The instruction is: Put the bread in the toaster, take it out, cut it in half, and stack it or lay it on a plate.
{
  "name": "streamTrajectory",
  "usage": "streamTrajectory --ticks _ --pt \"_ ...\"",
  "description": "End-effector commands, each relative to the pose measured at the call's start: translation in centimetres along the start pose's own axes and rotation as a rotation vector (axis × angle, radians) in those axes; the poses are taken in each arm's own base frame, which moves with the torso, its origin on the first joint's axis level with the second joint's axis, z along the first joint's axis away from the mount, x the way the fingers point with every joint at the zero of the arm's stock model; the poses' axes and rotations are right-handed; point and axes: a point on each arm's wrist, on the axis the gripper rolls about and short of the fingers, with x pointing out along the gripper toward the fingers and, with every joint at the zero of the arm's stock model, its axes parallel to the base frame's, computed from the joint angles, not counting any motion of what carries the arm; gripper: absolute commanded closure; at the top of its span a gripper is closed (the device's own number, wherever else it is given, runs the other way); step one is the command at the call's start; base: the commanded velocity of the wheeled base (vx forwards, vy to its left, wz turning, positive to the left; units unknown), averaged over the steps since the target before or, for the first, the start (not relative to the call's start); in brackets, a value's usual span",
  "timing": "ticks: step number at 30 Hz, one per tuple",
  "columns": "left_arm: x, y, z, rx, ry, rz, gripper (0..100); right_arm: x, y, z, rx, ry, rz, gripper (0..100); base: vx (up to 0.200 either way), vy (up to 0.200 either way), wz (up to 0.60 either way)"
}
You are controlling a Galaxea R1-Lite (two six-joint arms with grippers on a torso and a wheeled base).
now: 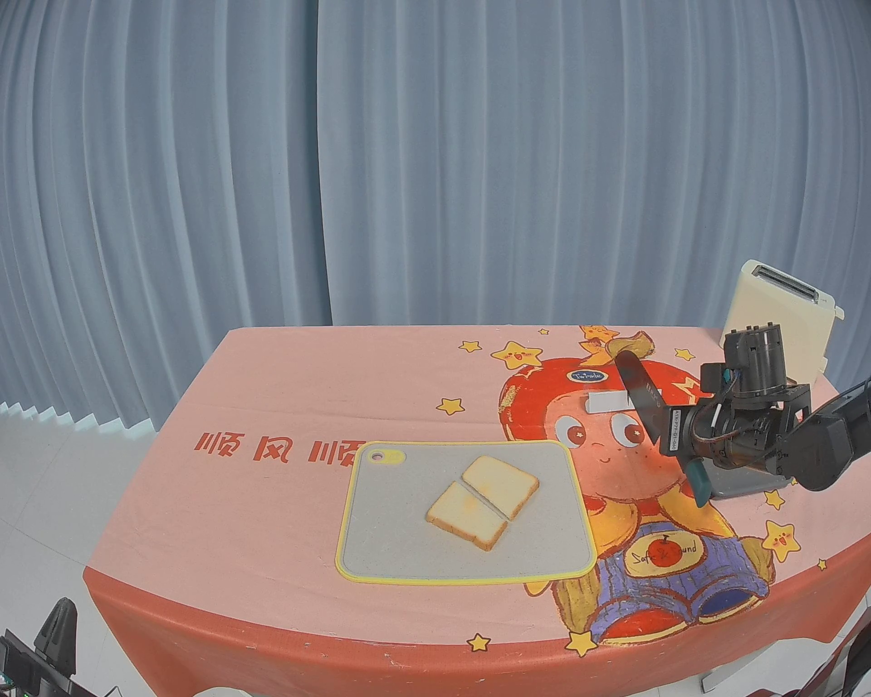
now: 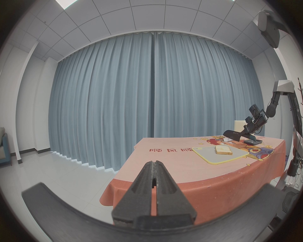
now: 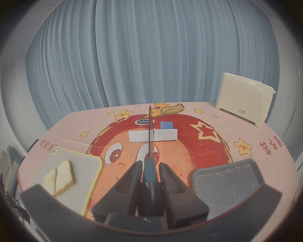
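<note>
Illumination: bright, even and diffuse, supplied from overhead. In the left wrist view a lit ceiling panel (image 2: 65, 2) sits at 11 o'clock, and the floor (image 2: 63, 170) at 8 o'clock returns a pale sheen.

Shadows: soft, limited to gentle shading between the curtain (image 1: 435, 163) folds.

Distortion: both wrist views bend straight lines strongly toward the rim and darken to black at the corners. In the head view the curtain folds bow outward at 9 and 3 o'clock.

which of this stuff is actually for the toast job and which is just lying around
For the job: two toasted bread halves; grey yellow-rimmed cutting board; dark-bladed teal-handled knife in the right hand; cream toaster; grey square plate.
Lying about: white rectangular block; small blue block.
</note>
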Motion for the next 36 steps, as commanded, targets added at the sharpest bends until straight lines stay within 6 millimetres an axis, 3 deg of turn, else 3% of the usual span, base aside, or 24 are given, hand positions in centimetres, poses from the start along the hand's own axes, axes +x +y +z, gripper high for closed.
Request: streamTrajectory --ticks 1,36 --pt "0.05 0.00 -0.51 -0.001 0.007 0.002 100 0.29 0.00 -0.18 -0.002 0.009 -0.002 100 0.000 0.000 0.00" --pt "0.05 0.00 -0.51 -0.001 0.007 0.000 100 0.76 0.14 -0.58 -0.006 0.028 -0.007 100 0.000 0.000 0.00"
